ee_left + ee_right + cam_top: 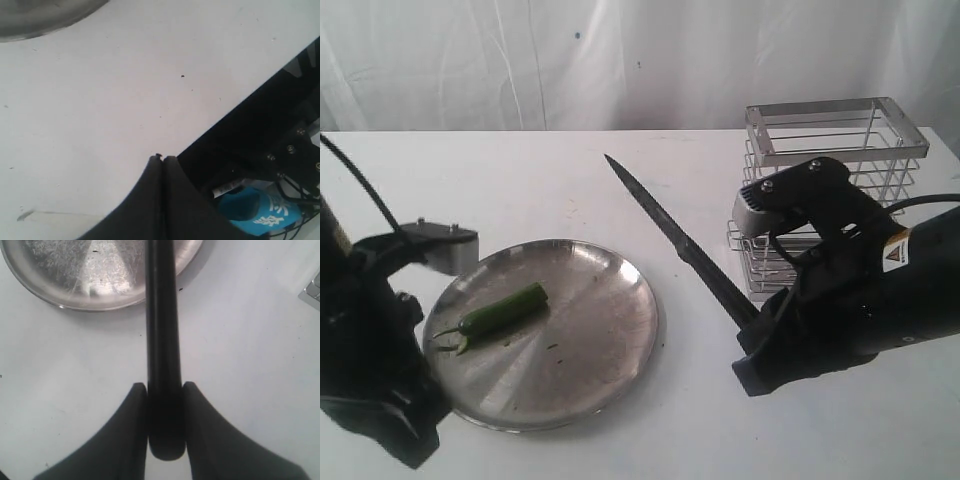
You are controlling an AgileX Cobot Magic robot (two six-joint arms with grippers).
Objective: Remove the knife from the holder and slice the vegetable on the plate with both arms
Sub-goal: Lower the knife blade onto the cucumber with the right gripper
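Two black robot arms flank a round stainless-steel plate point(610, 370) on a white table point(520, 180), one gripping and one empty. The right gripper point(165, 387), on the plate's right, has its dark fingers point(132, 430) drawn in narrow around the black handle of the knife point(670, 235), one pad pressed to each side near the handle's butt end. The long dark blade slants up and away from the gripper, passing along the plate's right side with its tip in the air beyond the plate's far rim; from the right wrist camera the knife crosses over the plate's edge. The wire holder point(840, 125) stands farther from the plate than the knife does, partly hidden by the right arm.

The left gripper point(162, 159) hovers over bare table off the plate's left side, its fingers point(145, 200) pressed fully together with nothing between them; only a sliver of the plate's rim shows in its wrist camera.

The green pod point(505, 310) lies whole on the left half of the plate, thin stem end pointing to the rim nearest the left arm, touched by neither gripper.
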